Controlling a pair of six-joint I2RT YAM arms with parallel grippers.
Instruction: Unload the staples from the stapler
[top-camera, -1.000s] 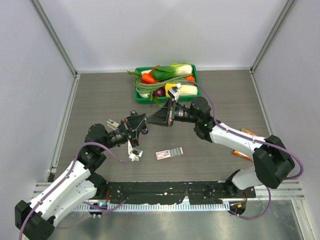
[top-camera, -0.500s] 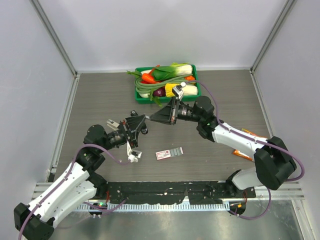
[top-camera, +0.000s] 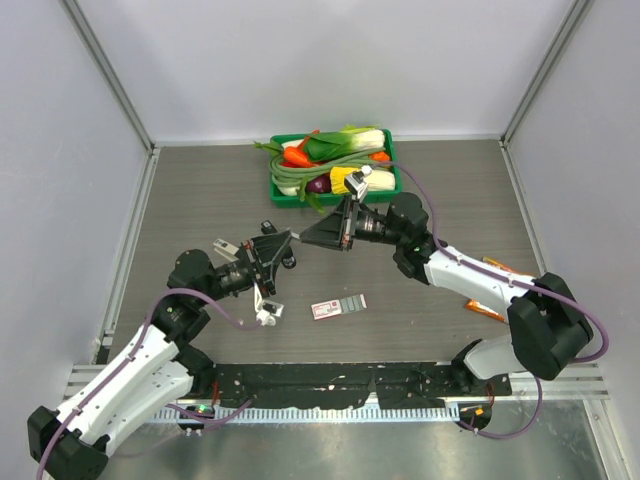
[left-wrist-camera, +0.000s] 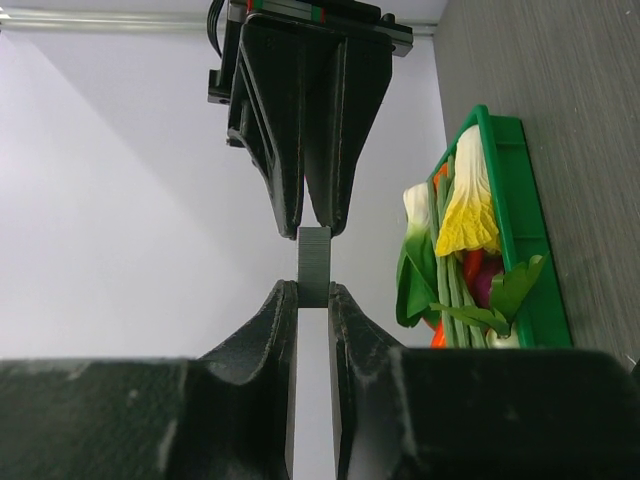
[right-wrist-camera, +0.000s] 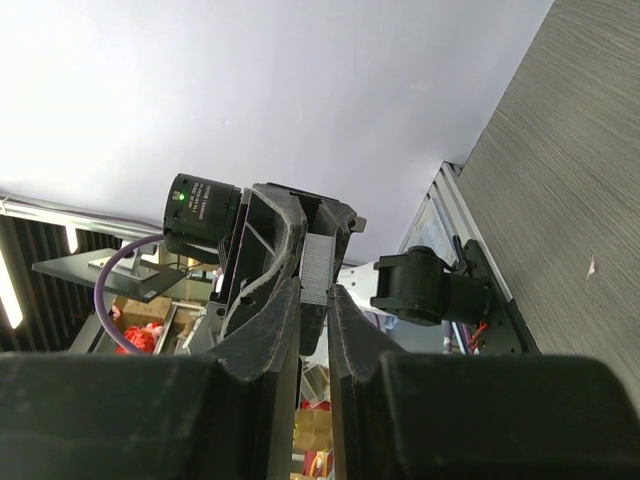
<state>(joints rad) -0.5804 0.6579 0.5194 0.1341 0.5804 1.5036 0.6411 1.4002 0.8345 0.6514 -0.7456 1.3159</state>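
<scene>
Both sets of jaws are clenched on the same thing. The left gripper (left-wrist-camera: 312, 300) and the right gripper (right-wrist-camera: 316, 305) meet tip to tip in mid-air, each pinching an opposite end of one short silvery-grey ribbed metal strip, the staples (left-wrist-camera: 313, 262). The strip bridges the small gap between the two pairs of black fingers, raised above the middle of the dark grey wood-grain tabletop (top-camera: 200, 190).

At the far edge of the table sits a green rectangular plastic tray (left-wrist-camera: 522, 225) heaped with vegetables (top-camera: 340, 145): pale leeks, orange carrots, long green beans and something purple.

On the right, an orange object (top-camera: 487, 312) lies on the table, mostly hidden behind the right arm; what it is cannot be told.

Nearer the arm bases, below the joined grippers and well apart from them, a flat red-and-white staple box (top-camera: 325, 310) lies on the table. A small grey striped patch (top-camera: 352, 302) touches its right end.
</scene>
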